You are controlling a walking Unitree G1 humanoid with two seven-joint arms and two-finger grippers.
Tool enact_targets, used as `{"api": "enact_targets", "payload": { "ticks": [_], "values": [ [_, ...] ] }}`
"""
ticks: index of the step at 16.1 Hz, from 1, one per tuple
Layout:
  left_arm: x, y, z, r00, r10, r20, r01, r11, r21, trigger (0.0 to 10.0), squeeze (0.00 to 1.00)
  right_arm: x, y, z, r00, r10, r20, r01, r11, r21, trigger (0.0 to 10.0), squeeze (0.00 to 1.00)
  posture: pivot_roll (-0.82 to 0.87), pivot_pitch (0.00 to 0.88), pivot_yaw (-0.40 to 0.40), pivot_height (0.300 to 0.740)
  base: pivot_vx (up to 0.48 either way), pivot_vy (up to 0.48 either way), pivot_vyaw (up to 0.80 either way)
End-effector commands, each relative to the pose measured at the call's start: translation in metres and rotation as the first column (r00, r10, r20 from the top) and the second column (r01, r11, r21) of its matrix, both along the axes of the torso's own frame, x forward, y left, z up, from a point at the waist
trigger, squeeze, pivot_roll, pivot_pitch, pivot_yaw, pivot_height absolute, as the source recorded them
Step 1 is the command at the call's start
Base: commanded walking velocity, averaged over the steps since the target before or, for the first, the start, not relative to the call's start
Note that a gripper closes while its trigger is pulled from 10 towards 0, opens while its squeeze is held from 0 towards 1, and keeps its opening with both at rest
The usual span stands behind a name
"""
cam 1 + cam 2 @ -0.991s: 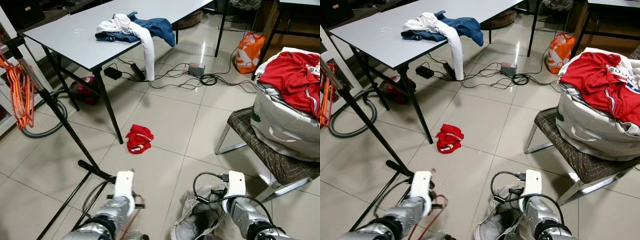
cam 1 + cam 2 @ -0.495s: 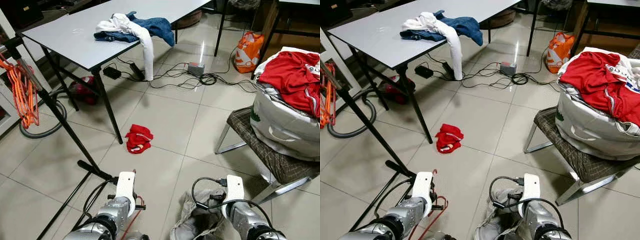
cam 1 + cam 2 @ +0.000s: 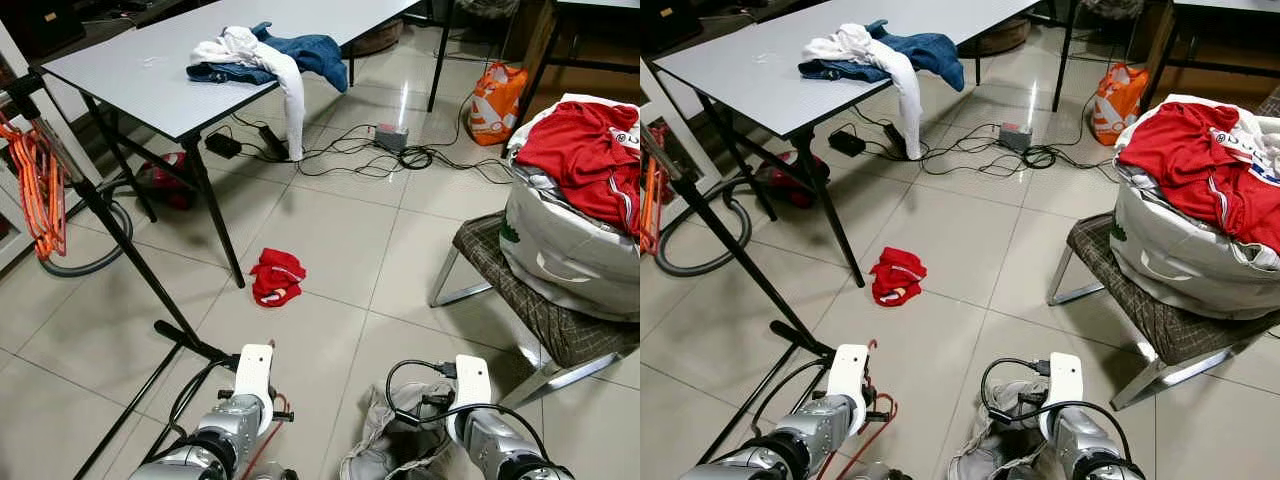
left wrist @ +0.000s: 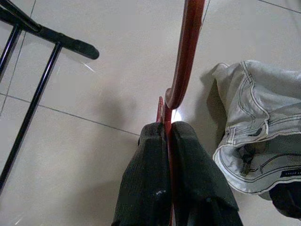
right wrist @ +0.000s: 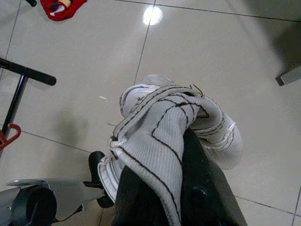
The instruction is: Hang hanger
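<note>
Our left gripper point(image 4: 164, 129) is pinched shut on the red hanger point(image 4: 184, 56) well above the floor, right gripper point(image 5: 181, 141) clamps the grey garment point(image 5: 162, 127), so we risk the thin hanger twisting loose before reaching the rack point(image 3: 110, 225).

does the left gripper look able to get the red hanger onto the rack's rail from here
Probably not yet: the left gripper holds the red hanger well above the floor, but the rack stands away to the robot's left.
</note>
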State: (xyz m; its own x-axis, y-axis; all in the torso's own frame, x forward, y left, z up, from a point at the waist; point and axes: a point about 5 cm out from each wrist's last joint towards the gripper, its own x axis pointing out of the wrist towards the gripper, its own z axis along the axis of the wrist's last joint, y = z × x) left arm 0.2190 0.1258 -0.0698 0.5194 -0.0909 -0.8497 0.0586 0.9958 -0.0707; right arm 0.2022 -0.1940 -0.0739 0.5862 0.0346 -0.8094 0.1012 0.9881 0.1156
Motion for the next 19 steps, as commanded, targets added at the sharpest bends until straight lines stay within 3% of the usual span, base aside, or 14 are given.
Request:
{"api": "enact_targets", "payload": {
  "ticks": [1, 5, 8, 10, 13, 15, 17, 18, 19],
  "values": [
    [-0.001, 0.002, 0.000, 1.000, 0.003, -0.011, -0.003, 1.000, 0.009, 10.0, 0.00, 0.000, 0.001, 0.000, 1.000, 0.006, -0.002, -0.006, 1.000, -0.002, 0.0, 0.00, -0.07, 0.000, 0.067, 0.740, 0.000, 0.000, 0.00],
    [0.000, 0.002, 0.000, 1.000, 0.023, -0.003, -0.023, 1.000, 0.002, 10.0, 0.00, -0.001, 0.000, -0.001, 1.000, 0.005, -0.003, -0.005, 1.000, -0.004, 0.0, 0.00, -0.07, 0.000, 0.066, 0.740, 0.000, 0.000, 0.00],
    [0.000, 0.002, 0.000, 0.998, 0.067, 0.002, -0.067, 0.998, -0.005, 10.0, 0.00, 0.000, -0.008, 0.002, 0.998, -0.055, 0.023, 0.055, 0.998, 0.021, 0.0, 0.00, -0.07, 0.000, 0.063, 0.740, 0.000, 0.000, 0.00],
    [-0.001, 0.002, -0.001, 0.998, 0.069, -0.009, -0.069, 0.998, -0.003, 10.0, 0.00, -0.011, -0.015, -0.003, 0.999, -0.039, -0.016, 0.039, 0.999, -0.016, 0.0, 0.00, -0.07, 0.000, 0.064, 0.740, 0.000, 0.000, 0.00],
    [-0.002, 0.002, -0.001, 0.998, 0.065, -0.009, -0.065, 0.998, -0.011, 10.0, 0.00, -0.014, -0.011, -0.005, 0.999, -0.030, -0.027, 0.029, 0.999, -0.014, 0.0, 0.00, -0.07, 0.000, 0.063, 0.740, 0.000, 0.000, 0.00],
    [-0.002, 0.000, -0.001, 0.991, 0.131, 0.031, -0.129, 0.990, -0.060, 10.0, 0.00, -0.002, -0.007, 0.001, 1.000, 0.005, 0.024, -0.005, 1.000, 0.007, 0.0, 0.00, -0.08, 0.000, 0.062, 0.740, 0.000, 0.000, 0.00],
    [0.001, -0.001, 0.003, 0.981, 0.140, 0.134, -0.128, 0.987, -0.099, 10.0, 0.00, 0.026, -0.024, 0.022, 0.989, 0.054, 0.140, -0.053, 0.999, -0.010, 0.0, 0.00, -0.08, 0.000, 0.055, 0.740, 0.000, 0.000, 0.00],
    [0.002, -0.002, 0.003, 0.979, 0.143, 0.147, -0.129, 0.986, -0.106, 10.0, 0.00, 0.030, -0.030, 0.027, 0.985, 0.063, 0.161, -0.061, 0.998, -0.020, 0.0, 0.00, -0.09, 0.000, 0.044, 0.740, 0.000, 0.000, 0.00],
    [0.009, 0.017, 0.008, 0.970, 0.157, 0.187, -0.145, 0.986, -0.079, 10.0, 0.00, 0.045, -0.045, 0.043, 0.972, 0.102, 0.211, -0.091, 0.994, -0.061, 0.0, 0.00, -0.09, 0.000, 0.019, 0.740, 0.000, 0.000, 0.00]
  ]
}}
